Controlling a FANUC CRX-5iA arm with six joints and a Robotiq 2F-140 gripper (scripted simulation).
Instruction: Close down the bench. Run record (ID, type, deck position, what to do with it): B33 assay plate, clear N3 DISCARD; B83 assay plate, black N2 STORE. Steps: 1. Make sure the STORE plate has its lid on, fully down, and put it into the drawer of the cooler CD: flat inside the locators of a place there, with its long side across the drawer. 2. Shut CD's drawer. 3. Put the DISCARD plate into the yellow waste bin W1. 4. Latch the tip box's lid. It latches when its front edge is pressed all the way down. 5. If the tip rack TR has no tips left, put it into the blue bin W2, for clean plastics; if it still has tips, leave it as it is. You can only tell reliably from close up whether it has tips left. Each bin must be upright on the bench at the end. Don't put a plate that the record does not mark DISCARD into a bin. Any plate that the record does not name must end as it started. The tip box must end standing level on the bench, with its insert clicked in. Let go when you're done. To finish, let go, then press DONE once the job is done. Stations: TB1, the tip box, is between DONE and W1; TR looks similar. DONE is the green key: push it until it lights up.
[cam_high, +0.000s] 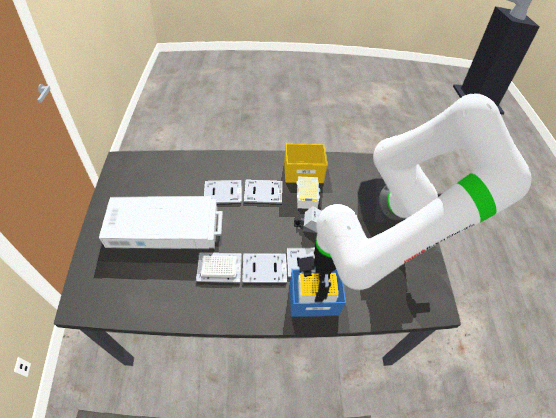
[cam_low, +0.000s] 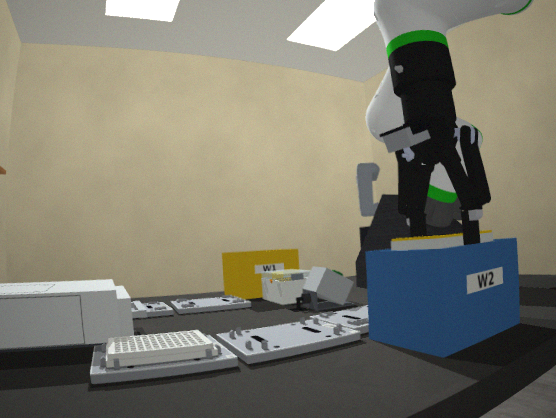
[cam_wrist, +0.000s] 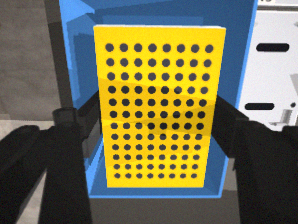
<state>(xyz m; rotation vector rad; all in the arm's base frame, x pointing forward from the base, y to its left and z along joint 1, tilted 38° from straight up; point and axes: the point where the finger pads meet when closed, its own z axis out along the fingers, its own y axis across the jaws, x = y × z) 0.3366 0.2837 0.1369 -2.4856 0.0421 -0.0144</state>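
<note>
My gripper (cam_wrist: 155, 104) is shut on the tip rack TR (cam_wrist: 159, 105), a white box with a yellow top full of empty dark holes. I hold it low inside the blue bin W2 (cam_low: 442, 295); only its top edge (cam_low: 440, 240) shows above the bin's rim. From above, the rack (cam_high: 315, 286) sits within the blue bin near the table's front edge. The yellow bin W1 (cam_high: 305, 161) stands at the back, with the tip box TB1 (cam_high: 307, 191) just in front of it. The cooler CD (cam_high: 157, 222) stands at the left with its drawer shut.
A white plate (cam_high: 218, 266) sits on the front-left deck position. Several empty white deck positions (cam_high: 264, 267) lie around it. A grey tilted block (cam_low: 327, 285) stands beside the tip box. The robot's base (cam_high: 385, 200) is at the right.
</note>
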